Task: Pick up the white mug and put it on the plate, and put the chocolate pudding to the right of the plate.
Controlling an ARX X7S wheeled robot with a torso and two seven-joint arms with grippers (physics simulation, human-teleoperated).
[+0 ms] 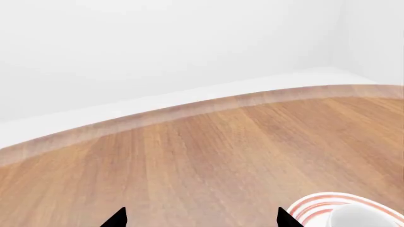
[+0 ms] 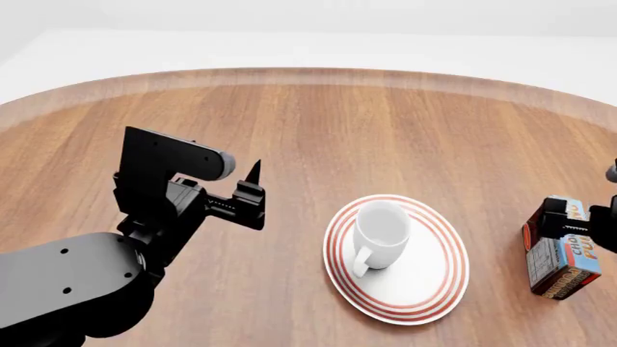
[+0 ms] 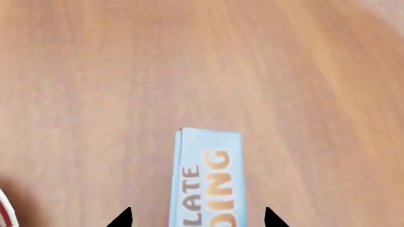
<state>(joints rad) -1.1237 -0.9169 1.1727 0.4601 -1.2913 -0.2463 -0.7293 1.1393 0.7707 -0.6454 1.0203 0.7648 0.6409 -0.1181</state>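
Note:
The white mug stands upright on the red-ringed plate, handle toward me. My left gripper hovers left of the plate, open and empty. In the left wrist view its tips are far apart over bare wood, with the plate and mug off to one side. The chocolate pudding stands on the table right of the plate. My right gripper is over it. In the right wrist view the box lies between the open fingertips, with gaps on both sides.
The straight-edged wooden table has a pale rim, and its far edge runs straight in front of a white wall. My left arm's dark bulk fills the near left corner.

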